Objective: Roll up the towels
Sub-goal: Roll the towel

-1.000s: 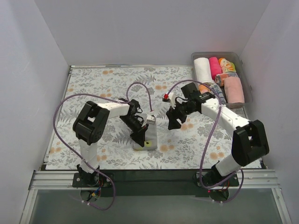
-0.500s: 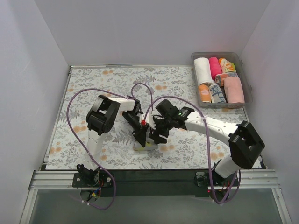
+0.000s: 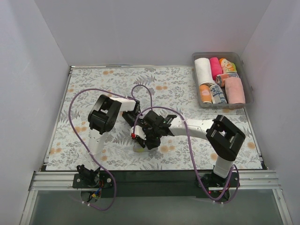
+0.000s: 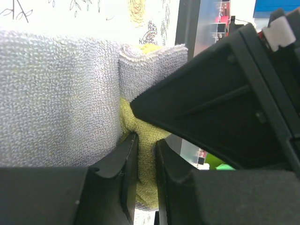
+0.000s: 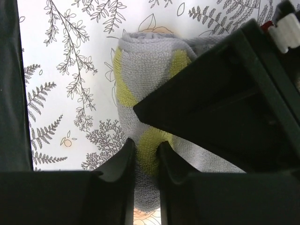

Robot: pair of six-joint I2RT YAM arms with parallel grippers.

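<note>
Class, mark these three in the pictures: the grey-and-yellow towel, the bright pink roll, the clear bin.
grey-and-yellow towel (image 5: 149, 61): right wrist view, grey patch near its far end.
bright pink roll (image 3: 215, 68): top view, middle of roll.
clear bin (image 3: 216, 54): top view, far rim.

"What do the arms look like?"

"They match. The left arm (image 3: 101, 123) and right arm (image 3: 197, 127) have white links and chunky black joint housings, the bulkiest well back from the gripper."

"Cables?"

"A thin purple cable (image 3: 70, 108) runs loosely along each arm, from the black base mount (image 3: 86, 177) to just behind the gripper."

"And the grippers?"

"Matt black. The left gripper (image 4: 146, 140) has two flat, slab-like fingers (image 4: 117, 164) with rounded tips. The right gripper (image 5: 145, 145) is the same."

"Any markings?"

"A small red dot (image 3: 133, 136) sits just behind the right gripper. On its body there is a white ribbed block (image 4: 277, 33) with a red edge."
</note>
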